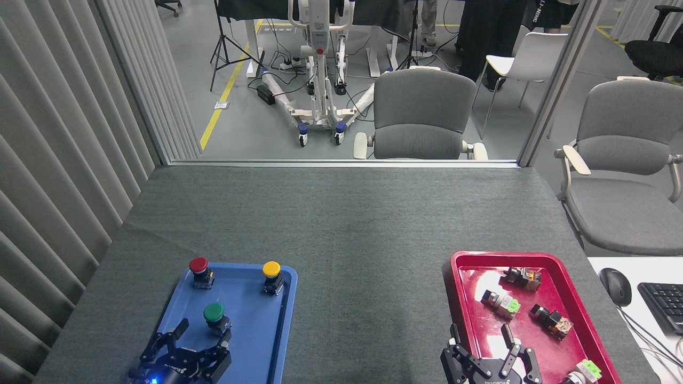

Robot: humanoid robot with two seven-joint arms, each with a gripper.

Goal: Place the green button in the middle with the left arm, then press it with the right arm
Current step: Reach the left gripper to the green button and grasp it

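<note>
Green button (214,313) sits upright in the blue tray (277,341), near-centre part of it, closer to the tray's near edge than the red button (199,266) at the far-left corner and the yellow button (271,270) at the far-right corner. Left arm (200,338) is just in front of it at the tray's near edge, fingers (180,328) spread wide, holding nothing; one tip sits just beside the button body, contact unclear. Step in hand, as I read it: grasp. Bracket the black block body, not the cap, close square so it doesn't tip, lift clear of the tray rim, then carry right to the middle (368,298), the bare cloth between the trays, and set it cap-up. Right arm (488,354) is at the near edge of the surface over the red tray's (454,288) near-left corner, fingers open, empty. Red tray holds several small switch blocks, some with green or orange parts; none are needed.
</note>
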